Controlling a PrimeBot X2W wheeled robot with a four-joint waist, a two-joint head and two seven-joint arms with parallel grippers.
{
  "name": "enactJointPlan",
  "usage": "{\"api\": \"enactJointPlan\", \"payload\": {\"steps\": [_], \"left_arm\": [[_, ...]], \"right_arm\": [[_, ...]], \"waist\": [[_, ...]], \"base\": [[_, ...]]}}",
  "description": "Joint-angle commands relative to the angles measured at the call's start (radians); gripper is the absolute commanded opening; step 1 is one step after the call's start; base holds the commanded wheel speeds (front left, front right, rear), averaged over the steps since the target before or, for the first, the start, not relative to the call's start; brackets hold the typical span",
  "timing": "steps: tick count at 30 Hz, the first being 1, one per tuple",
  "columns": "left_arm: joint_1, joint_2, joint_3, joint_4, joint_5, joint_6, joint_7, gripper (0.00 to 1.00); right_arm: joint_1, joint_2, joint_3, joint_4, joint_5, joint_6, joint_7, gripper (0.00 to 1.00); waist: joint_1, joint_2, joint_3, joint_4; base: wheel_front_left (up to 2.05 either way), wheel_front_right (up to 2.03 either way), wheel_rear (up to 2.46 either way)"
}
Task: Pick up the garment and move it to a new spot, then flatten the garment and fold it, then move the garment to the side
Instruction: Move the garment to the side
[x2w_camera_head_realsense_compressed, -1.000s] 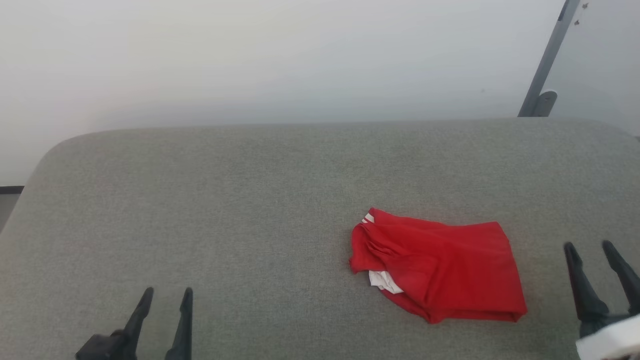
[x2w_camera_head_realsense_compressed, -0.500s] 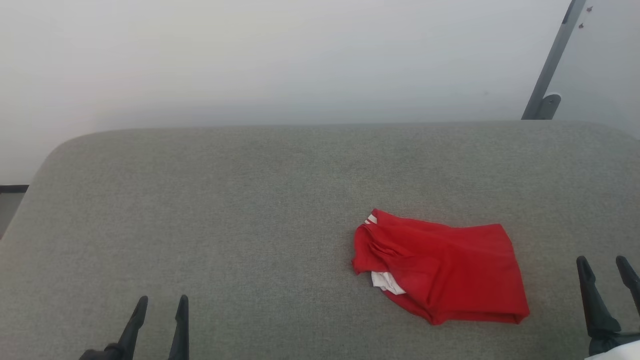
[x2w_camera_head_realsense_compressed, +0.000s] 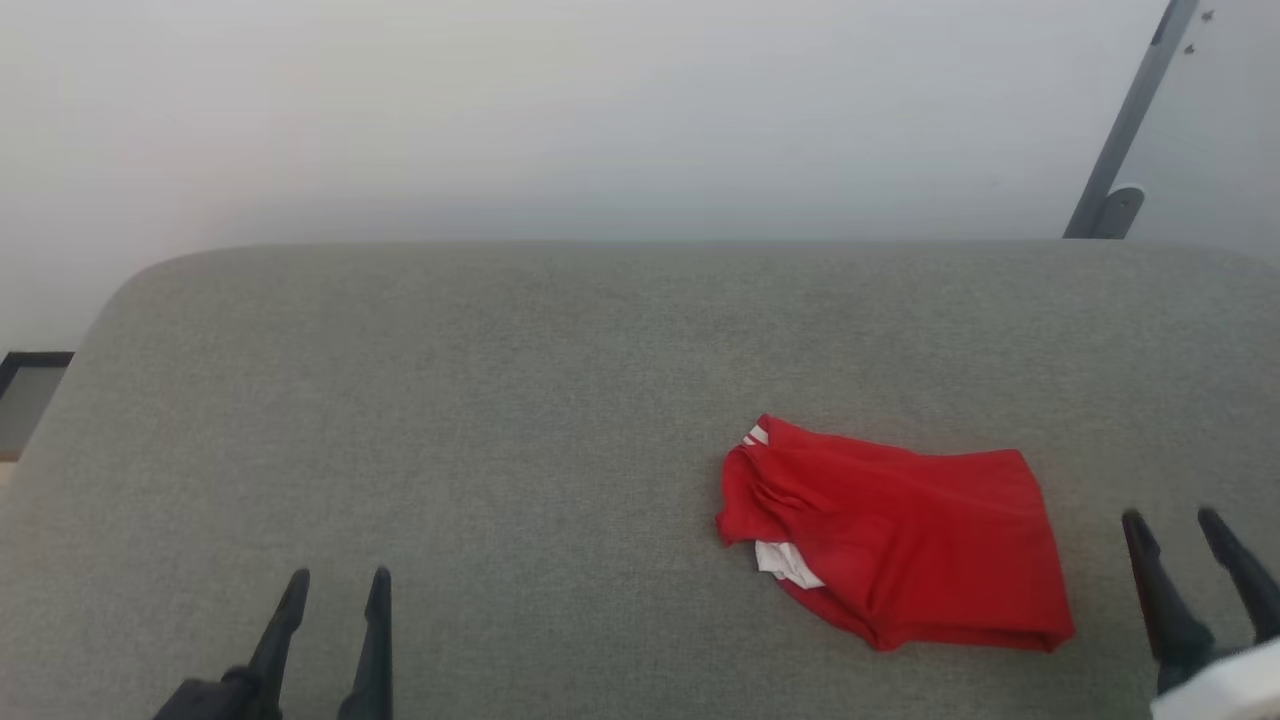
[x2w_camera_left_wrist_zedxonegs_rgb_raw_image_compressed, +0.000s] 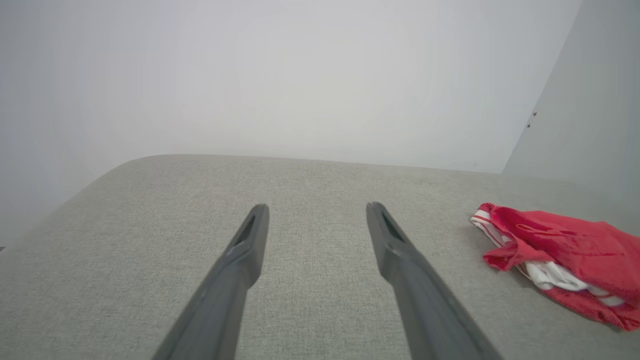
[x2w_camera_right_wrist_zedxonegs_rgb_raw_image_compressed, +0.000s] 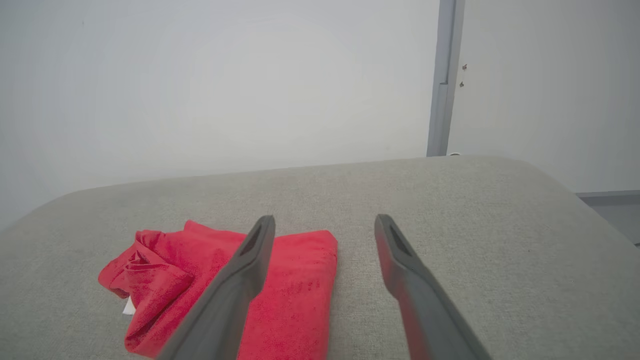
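Mostly tucked-under white on garment (x2w_camera_head_realsense_compressed: 900, 540)

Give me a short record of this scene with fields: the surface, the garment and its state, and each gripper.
surface: grey fabric-covered top with rounded corners
garment: red, lying on the surface, right of centre
garment state: bunched into a loose fold, a bit of white showing at its left end, not held
left gripper: open, empty, far from the garment
right gripper: open, empty, near the garment's right edge, apart from it
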Motion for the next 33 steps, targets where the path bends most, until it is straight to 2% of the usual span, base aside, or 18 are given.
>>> {"api": "enactJointPlan", "payload": {"steps": [1,4,9,13,18,26,29,33], "left_arm": [[-0.023,-0.002,-0.004,-0.005,0.006,-0.001,-0.005,1.00],[-0.038,0.000,-0.018,-0.007,0.011,-0.001,-0.005,1.00],[-0.098,0.007,-0.055,-0.003,0.013,-0.001,-0.005,1.00],[-0.155,0.004,-0.069,-0.006,0.028,-0.001,-0.005,1.00],[-0.221,-0.002,-0.098,0.007,0.025,-0.001,-0.005,1.00],[-0.303,-0.005,-0.144,0.016,0.020,-0.001,-0.005,1.00],[-0.334,-0.003,-0.161,0.014,0.009,-0.001,-0.005,1.00],[-0.375,0.005,-0.176,0.021,0.002,-0.001,-0.005,1.00]], "right_arm": [[-0.041,-0.018,0.005,0.003,-0.004,0.000,0.032,1.00],[-0.078,-0.027,0.003,0.012,0.013,0.000,0.078,1.00],[-0.170,-0.099,0.001,0.056,0.011,0.000,0.210,1.00],[-0.249,-0.148,0.008,0.099,0.025,0.000,0.353,1.00],[-0.319,-0.195,0.088,0.127,0.066,0.000,0.558,1.00],[-0.337,-0.216,0.177,0.146,0.134,0.000,0.805,1.00],[-0.326,-0.216,0.204,0.135,0.155,0.000,0.863,1.00],[-0.335,-0.207,0.213,0.131,0.167,0.000,0.886,1.00]], "waist": [[0.0000,-0.0001,0.006,0.006],[0.0000,-0.0001,0.014,0.015],[0.0000,-0.0001,0.054,0.051],[0.0000,-0.0001,0.119,0.071],[0.0000,-0.0001,0.175,0.082],[0.0000,-0.0001,0.260,0.098],[0.0000,-0.0001,0.299,0.102],[0.0000,-0.0001,0.344,0.101]], "base": [[0.00,0.00,0.00],[0.00,0.00,0.00],[0.00,0.00,0.00],[0.00,0.00,0.00],[0.00,0.00,0.00],[0.00,0.00,0.00],[0.00,0.00,0.00],[0.00,0.00,0.00]]}}
